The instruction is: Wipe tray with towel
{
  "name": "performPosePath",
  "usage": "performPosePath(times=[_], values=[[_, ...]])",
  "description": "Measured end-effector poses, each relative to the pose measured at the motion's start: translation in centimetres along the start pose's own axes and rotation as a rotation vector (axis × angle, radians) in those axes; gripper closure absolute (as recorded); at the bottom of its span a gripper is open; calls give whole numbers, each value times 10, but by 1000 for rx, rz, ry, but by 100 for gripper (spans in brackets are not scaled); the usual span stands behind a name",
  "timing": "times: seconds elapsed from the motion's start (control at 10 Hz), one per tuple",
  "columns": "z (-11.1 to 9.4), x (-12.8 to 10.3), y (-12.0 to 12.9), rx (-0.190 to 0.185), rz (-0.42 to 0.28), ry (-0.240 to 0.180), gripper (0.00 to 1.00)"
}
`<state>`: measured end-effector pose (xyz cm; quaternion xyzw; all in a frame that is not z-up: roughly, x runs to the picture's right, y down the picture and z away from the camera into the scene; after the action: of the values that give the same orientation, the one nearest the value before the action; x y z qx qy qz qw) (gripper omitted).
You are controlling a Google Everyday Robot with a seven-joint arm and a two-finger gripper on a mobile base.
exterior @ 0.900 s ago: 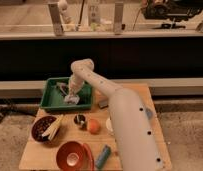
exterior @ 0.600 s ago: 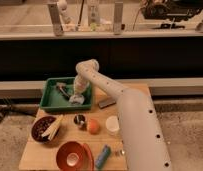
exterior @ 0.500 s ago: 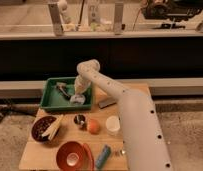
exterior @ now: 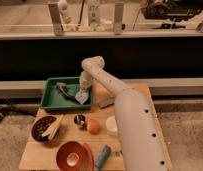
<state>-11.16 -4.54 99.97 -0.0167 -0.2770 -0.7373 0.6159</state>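
Green rectangular plastic tray [exterior: 51, 101] rests on a light wooden table [exterior: 42, 156], a pale cloth towel [exterior: 83, 97] inside the tray near its right wall, the white arm's gripper [exterior: 83, 90] down on that towel, grip impossible to tell, an orange ball [exterior: 93, 126] before the tray.

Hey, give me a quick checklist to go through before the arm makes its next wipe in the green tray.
1. Hand at the tray: ok, it is down at the tray's right side.
2. Towel inside the tray: ok, it lies right below the hand.
3. Hold on the towel: cannot tell.
4. Tray floor free for a stroke: not ok, a dark object lies in the tray left of the towel.
5. Orange out of the way: ok, it sits on the table in front of the tray.
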Motion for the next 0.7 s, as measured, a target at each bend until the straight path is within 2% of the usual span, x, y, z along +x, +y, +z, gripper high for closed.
performPosePath(times=[0.2,0.4,0.7], values=[[8,17,-9,8,-22,11,100],[23,39,-33,33,-49,21,100],[39,48,-61,88,-83,15,100]])
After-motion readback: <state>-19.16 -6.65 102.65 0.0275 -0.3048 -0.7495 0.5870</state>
